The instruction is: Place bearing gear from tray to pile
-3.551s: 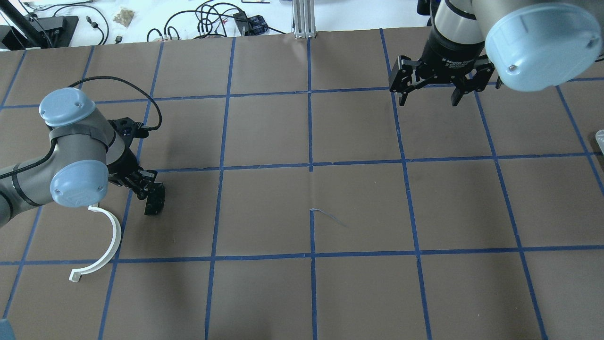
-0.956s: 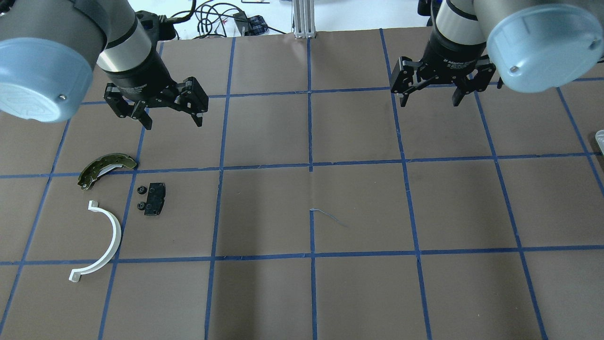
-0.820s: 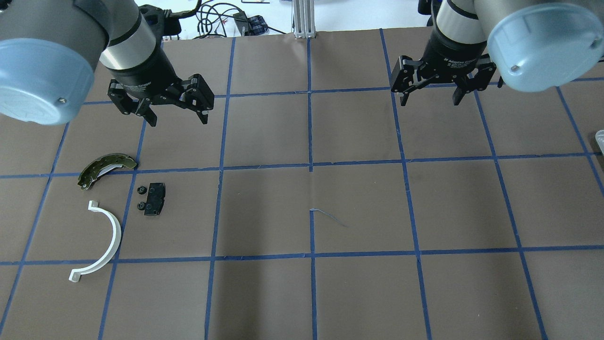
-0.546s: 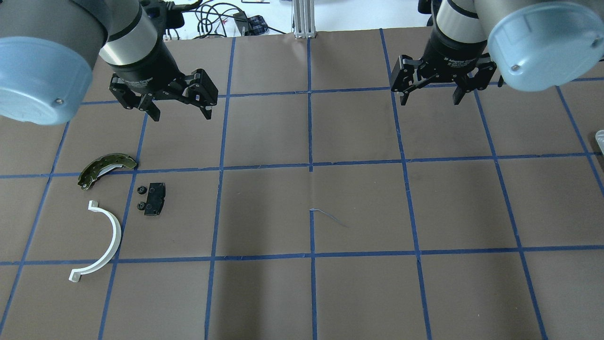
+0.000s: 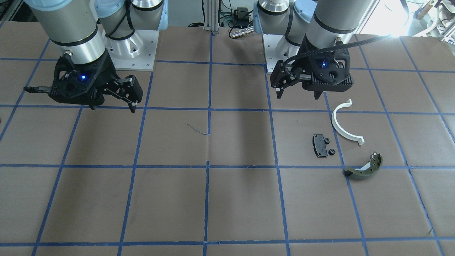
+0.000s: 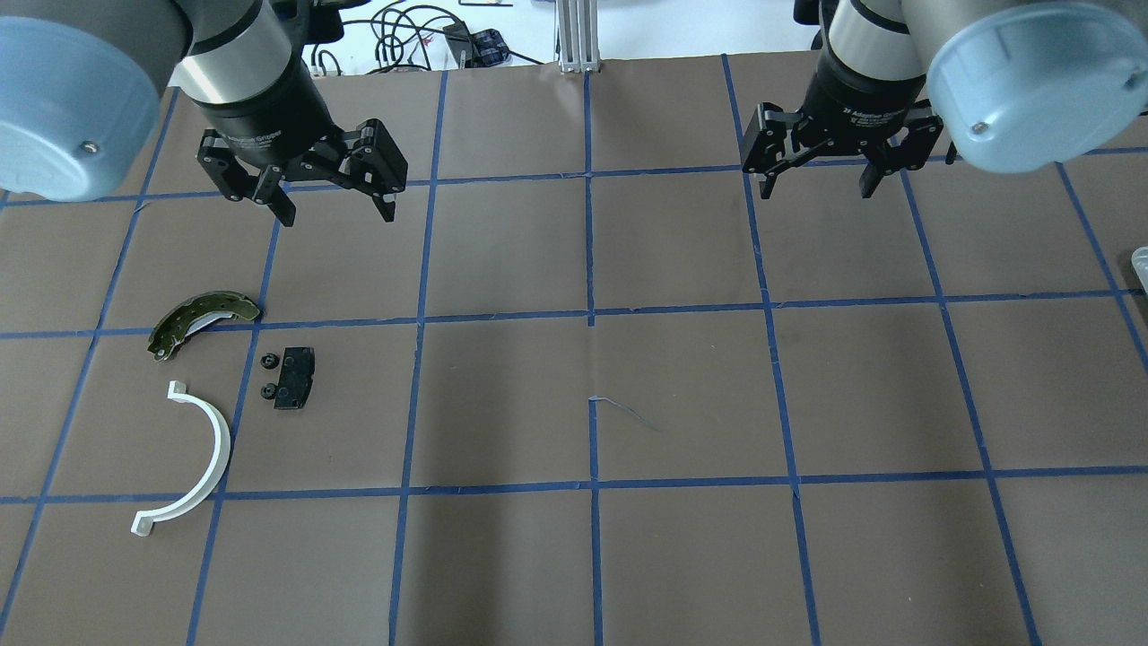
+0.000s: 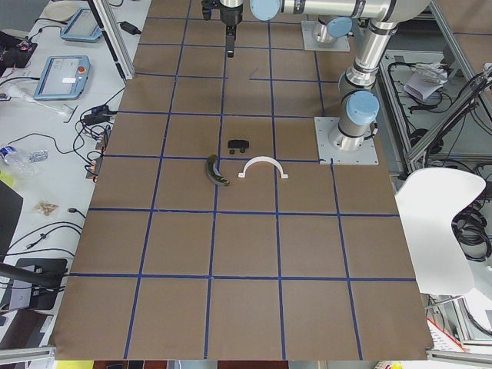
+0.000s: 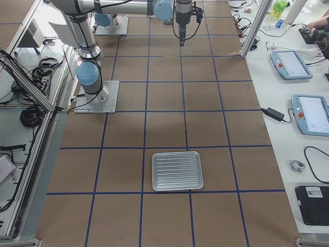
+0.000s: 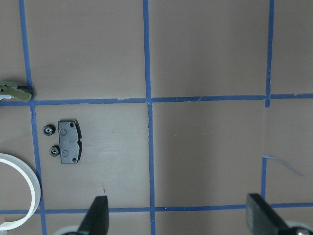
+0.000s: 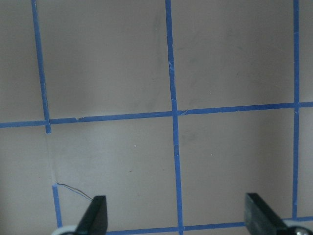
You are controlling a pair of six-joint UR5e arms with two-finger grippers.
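Two small black bearing gears (image 6: 266,361) (image 6: 267,391) lie on the table just left of the black pad (image 6: 295,378). With the olive brake shoe (image 6: 202,321) and the white half-ring (image 6: 193,458) they form the pile. The left wrist view shows the gears (image 9: 48,129), the pad (image 9: 68,141) and part of the half-ring (image 9: 32,186). My left gripper (image 6: 337,213) hangs open and empty, high and beyond the pile. My right gripper (image 6: 814,193) is open and empty over bare table at the far right. The silver tray (image 8: 177,171) looks empty.
The table is brown paper with a blue tape grid. The tray's edge (image 6: 1139,265) just shows at the right border of the overhead view. Cables and an aluminium post (image 6: 578,36) lie beyond the far edge. Robot bases (image 5: 131,49) stand at the near side.
My left gripper, earlier low at the black pad, has risen and moved away toward the far side, open. Two gears now lie beside the pad. The right arm has not moved.
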